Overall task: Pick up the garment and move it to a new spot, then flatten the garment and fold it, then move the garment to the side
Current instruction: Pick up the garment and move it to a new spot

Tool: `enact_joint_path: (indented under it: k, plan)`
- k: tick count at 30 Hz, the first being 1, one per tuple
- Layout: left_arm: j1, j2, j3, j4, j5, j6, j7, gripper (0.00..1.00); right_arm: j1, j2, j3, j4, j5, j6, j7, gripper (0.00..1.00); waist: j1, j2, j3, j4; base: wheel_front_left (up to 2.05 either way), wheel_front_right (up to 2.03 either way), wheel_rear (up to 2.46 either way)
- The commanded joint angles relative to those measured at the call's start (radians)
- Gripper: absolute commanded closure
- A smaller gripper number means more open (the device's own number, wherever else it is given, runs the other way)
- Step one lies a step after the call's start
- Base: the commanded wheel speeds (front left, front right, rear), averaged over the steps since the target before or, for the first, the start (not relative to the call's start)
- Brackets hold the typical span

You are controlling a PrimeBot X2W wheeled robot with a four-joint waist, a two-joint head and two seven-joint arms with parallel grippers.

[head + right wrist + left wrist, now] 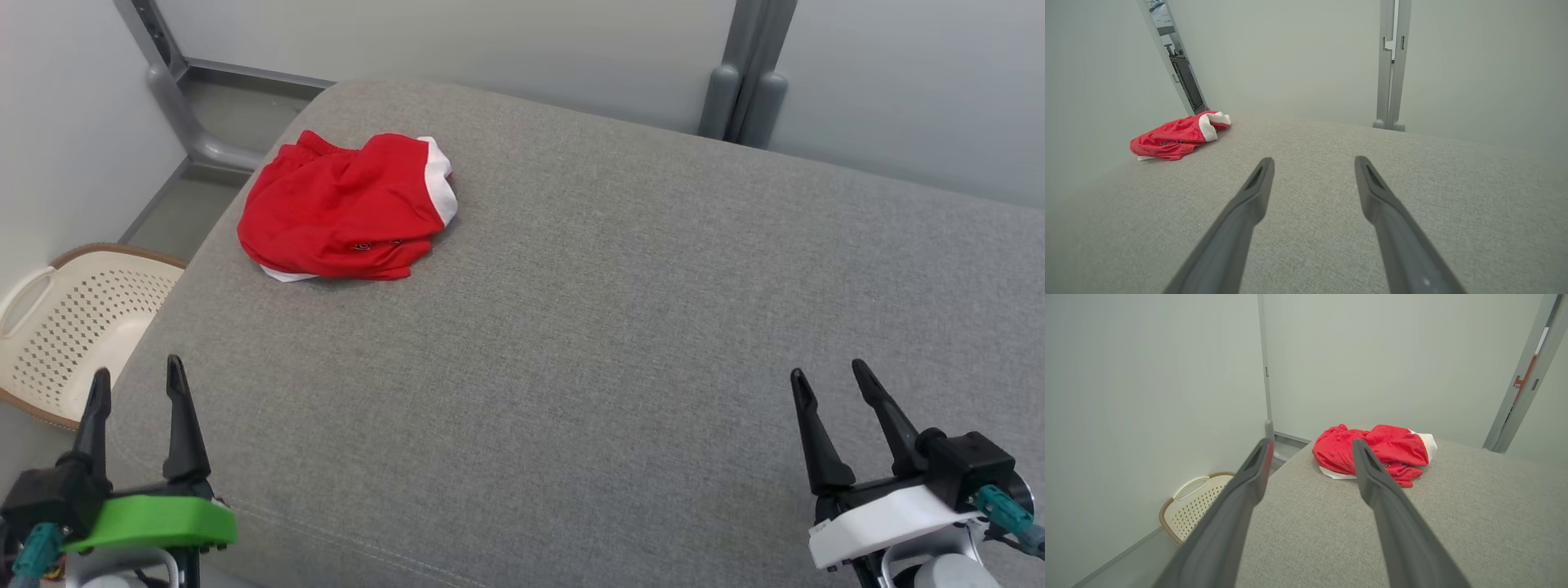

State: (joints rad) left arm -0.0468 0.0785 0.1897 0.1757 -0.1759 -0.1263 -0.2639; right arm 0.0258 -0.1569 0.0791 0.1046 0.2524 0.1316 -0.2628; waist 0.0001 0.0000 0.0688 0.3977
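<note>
I see the red garment (343, 208) crumpled near the far left corner of the grey cushion (588, 327), ahead of my left gripper (137, 367), the nearer one. It and my right gripper (829, 370) stand open and empty at the near edge.

The left end effector (137, 366) is at the near left corner of the surface (571, 343). Its two dark fingers are spread wide, pointing across the surface and gripping nothing. The right end effector (827, 368) is at the near right edge of the surface, with its fingers equally parted and empty. The left wrist mount is green and the right is white.
</note>
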Motion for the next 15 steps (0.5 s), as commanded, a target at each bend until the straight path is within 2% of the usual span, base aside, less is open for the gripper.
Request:
enact_joint_path:
  k: [1,6,15]
  plan:
    - [-0.037,0.008,0.001,-0.003,-0.006,-0.002,0.0,0.0,-0.013,-0.009,-0.008,-0.005,-0.003,-0.002,-0.003,0.0,-0.0001,0.0,0.04,-0.034,0.0,0.0,0.0]
    - [-0.196,0.042,-0.002,0.013,-0.02,-0.004,0.0,0.0,-0.044,-0.029,-0.032,-0.02,-0.014,-0.002,-0.003,0.0,-0.0001,0.0,0.117,-0.099,0.0,0.0,0.0]
    - [-0.51,0.153,-0.017,0.095,-0.068,-0.005,0.0,0.0,-0.118,-0.058,-0.098,-0.064,-0.035,-0.002,-0.003,0.0,-0.0001,0.0,0.291,-0.251,0.0,0.0,0.0]
